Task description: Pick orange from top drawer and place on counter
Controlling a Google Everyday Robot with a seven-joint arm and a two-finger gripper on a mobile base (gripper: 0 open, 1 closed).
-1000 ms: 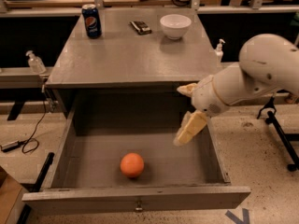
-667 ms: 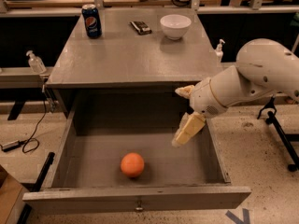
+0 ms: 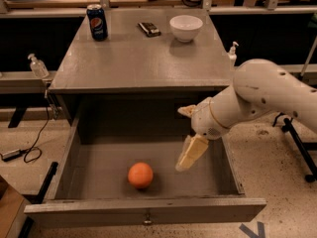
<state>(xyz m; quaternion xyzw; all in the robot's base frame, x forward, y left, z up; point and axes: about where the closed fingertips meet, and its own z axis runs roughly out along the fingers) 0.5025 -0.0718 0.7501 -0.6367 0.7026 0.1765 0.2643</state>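
The orange (image 3: 140,175) lies on the floor of the open top drawer (image 3: 148,209), left of its middle and near the front panel. My gripper (image 3: 182,139) hangs over the right half of the drawer, to the right of the orange and above it. It is open and empty, with one cream finger (image 3: 192,152) pointing down and the other (image 3: 187,110) higher, near the counter's front edge. The grey counter (image 3: 138,58) lies above and behind the drawer.
On the counter stand a Pepsi can (image 3: 97,22) at the back left, a small dark object (image 3: 149,29) and a white bowl (image 3: 185,28) at the back right. Sanitiser bottles (image 3: 38,66) sit on side ledges. A black stand leg (image 3: 297,143) is on the right.
The gripper has moved a little to the left inside the drawer, closer to the orange. The orange has not moved.
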